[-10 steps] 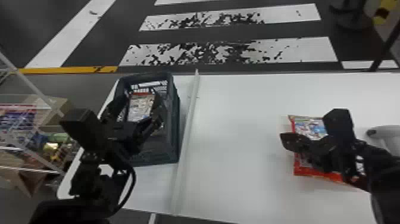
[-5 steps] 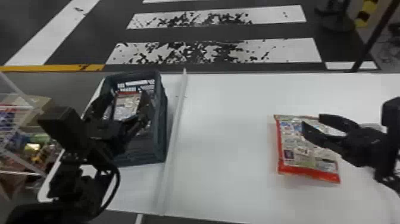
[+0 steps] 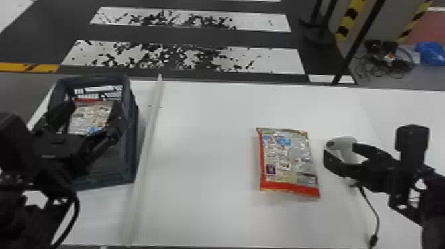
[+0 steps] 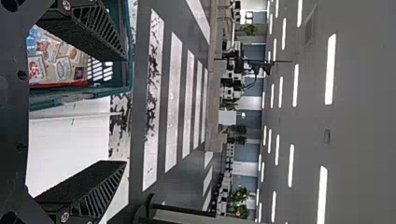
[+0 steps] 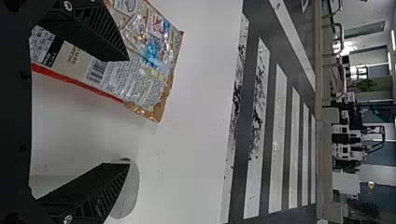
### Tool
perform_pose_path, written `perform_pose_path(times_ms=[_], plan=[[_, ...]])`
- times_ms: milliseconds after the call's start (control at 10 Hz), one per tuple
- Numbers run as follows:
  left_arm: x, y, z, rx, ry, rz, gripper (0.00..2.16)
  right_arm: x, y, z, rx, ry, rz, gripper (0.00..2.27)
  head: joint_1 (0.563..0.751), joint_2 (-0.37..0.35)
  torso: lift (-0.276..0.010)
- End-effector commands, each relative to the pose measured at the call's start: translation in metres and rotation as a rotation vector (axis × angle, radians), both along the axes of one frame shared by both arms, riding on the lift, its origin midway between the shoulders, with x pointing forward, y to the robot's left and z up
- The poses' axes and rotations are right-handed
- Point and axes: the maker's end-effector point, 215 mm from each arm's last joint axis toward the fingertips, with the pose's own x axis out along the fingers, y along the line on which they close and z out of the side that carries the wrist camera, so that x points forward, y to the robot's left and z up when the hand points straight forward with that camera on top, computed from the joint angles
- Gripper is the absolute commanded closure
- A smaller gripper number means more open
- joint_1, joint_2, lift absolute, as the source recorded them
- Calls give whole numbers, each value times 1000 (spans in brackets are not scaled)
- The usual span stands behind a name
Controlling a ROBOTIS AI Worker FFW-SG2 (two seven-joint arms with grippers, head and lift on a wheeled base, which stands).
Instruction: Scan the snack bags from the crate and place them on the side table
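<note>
- The right end effector (image 3: 340,150) had drawn off the snack bag (image 3: 288,162), fingers apart, toward the likely scanner (image 3: 346,145).
- That bag lay free on the counter (image 3: 212,165), seemingly ready for scanning.
- The left end effector (image 3: 93,106) gaped, empty, over the crate (image 3: 131,142).

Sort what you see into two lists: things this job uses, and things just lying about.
For the job:
- crate
- snack bag in it
- snack bag on the table
- white table
- pale corded device, probably the scanner

Lying about, on the floor beyond:
- dark cable tangle
- blue bundle
</note>
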Motion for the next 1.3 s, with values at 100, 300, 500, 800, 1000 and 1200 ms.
perform_pose_path(times_ms=[100,300,500,800,1000,1200], plan=[[0,-16,-2,-9,4,-23,87,-4,-41,-20,-37,50,-50,76,695,-104,-94],[0,-22,-4,-13,12,-32,87,0,-67,-37,-59,91,-71,80,695,-163,-94],[-2,-23,-8,-7,22,-32,87,5,-80,-52,-59,132,-71,97,695,-196,-94],[-3,-27,-13,-6,30,-39,87,8,-80,-68,-41,184,-66,410,695,-217,-94],[-4,-29,-15,-6,35,-41,87,8,-67,-76,-36,218,-45,1656,695,-218,-94],[-4,-29,-14,-6,34,-41,87,12,-68,-73,-55,189,-48,2108,695,-209,-94]])
